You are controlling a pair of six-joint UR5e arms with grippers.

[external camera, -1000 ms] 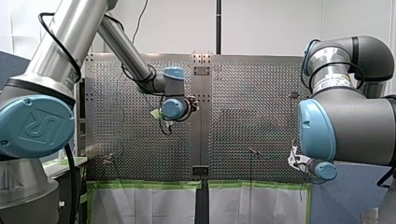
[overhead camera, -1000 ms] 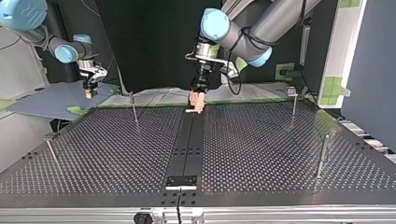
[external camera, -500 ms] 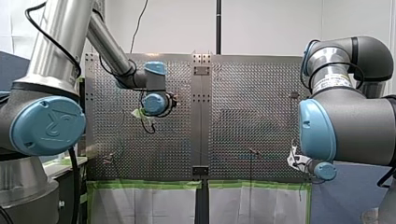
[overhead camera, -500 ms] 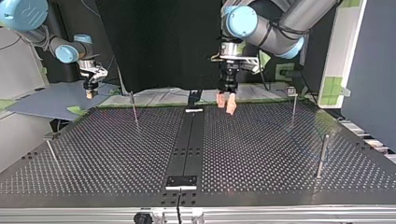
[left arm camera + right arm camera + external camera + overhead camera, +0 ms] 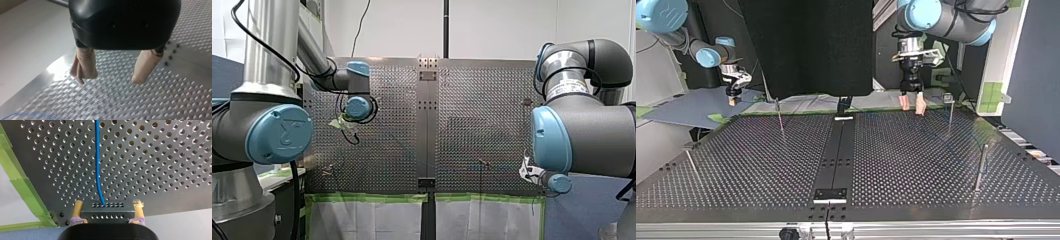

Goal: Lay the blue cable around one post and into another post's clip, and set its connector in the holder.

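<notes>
No wording can be clearly read. An embossed logo is seen on the blue joint cap (image 5: 279, 134) at nine o'clock in the front view; print on the pale band (image 5: 568, 91) at three o'clock is too small.

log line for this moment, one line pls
left gripper: jaws open, empty, over table by post | right gripper: jaws shut on connector | blue cable: runs from connector across table

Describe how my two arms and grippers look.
Both arms are silver-grey tubes with light blue joint caps. My left arm has a black cable along it; my right arm wears a white label. My left gripper has a black housing and beige pads; my right gripper has yellowish pads, purple at the base.
</notes>
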